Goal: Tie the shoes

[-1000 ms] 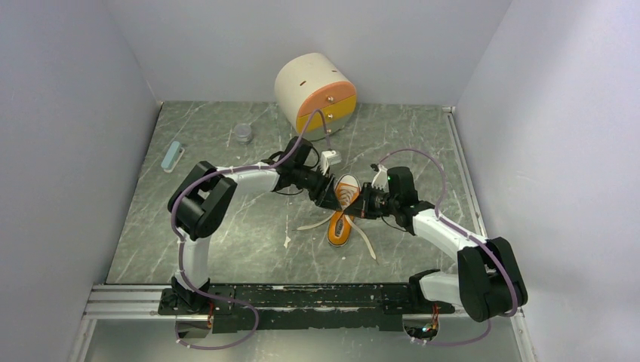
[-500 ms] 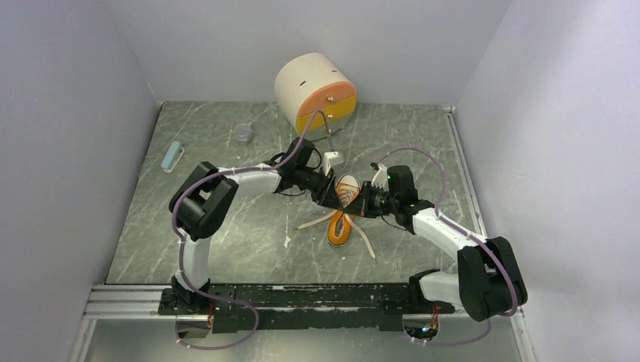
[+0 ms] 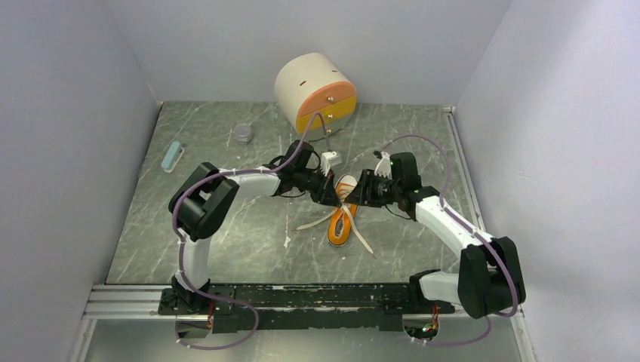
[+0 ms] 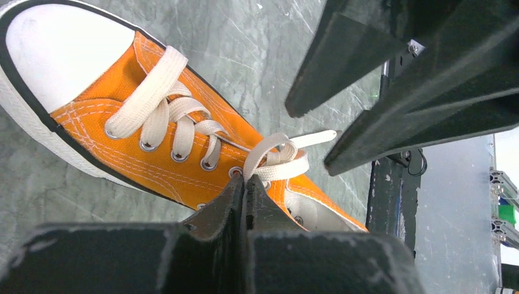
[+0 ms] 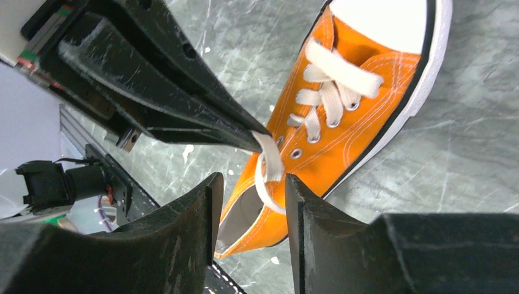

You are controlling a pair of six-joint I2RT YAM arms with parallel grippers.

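Orange canvas sneaker [image 3: 341, 219], one only, sole down on the tabletop [image 3: 226, 234], straight beneath both pairs of fingers. Long axis roughly away from the arm bases: white toe cap [image 4: 52, 46] just beyond the fingers, heel opening on the near side of them.

Left gripper [image 4: 245, 182]: fingers pressed together, clamped on a white lace loop [image 4: 276, 160] right above the top eyelets. Right gripper [image 5: 251, 184]: fingers apart, holding nothing, mouth turned toward the left fingertips. Loop hanging just ahead of that gap, not yet between the right fingers; contact impossible to judge from above.

Coming move, by judgement: closing on that loop or on the strand beside it, so the short stretch from right fingers to loop matters most. Right arm nearer to the free part; left already committed to its pinch.

Counted: one shoe, one raised loop, two grippers, two loose lace tails [image 3: 311, 224] flat on the tabletop, one out to each side of the fingers. No bow formed yet.
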